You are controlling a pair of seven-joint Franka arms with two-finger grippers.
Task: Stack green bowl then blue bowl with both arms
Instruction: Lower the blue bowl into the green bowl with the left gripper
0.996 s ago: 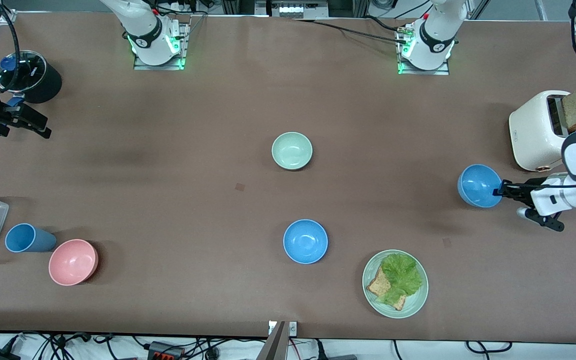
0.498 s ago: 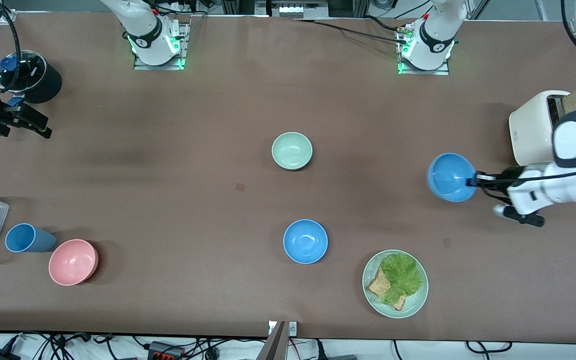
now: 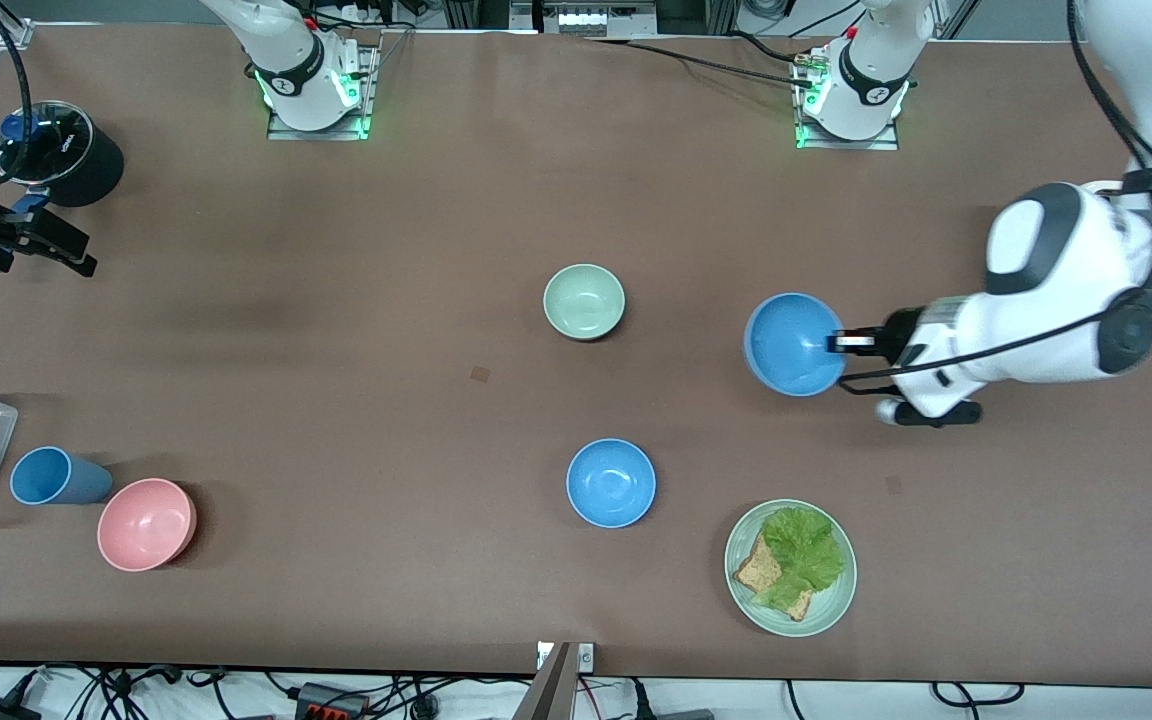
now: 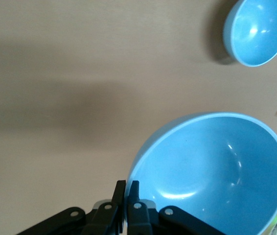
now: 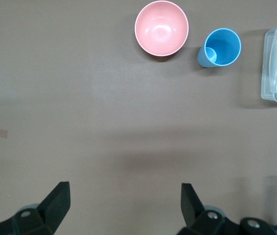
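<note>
Left gripper point(image 3: 839, 342) pinches an empty blue bowl's point(image 3: 789, 343) rim over the table, green bowl point(image 3: 584, 301) sits empty, right gripper point(image 3: 36, 240) waits wide open.

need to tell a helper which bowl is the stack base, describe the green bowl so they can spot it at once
Start at the middle of the brown table, between the two arm bases. The green bowl sits there alone: small, round, pale mint, empty. A blue bowl on the table lies nearer the front camera, and the left gripper holds another blue bowl beside it; the wider green plate carries lettuce and toast.
</note>
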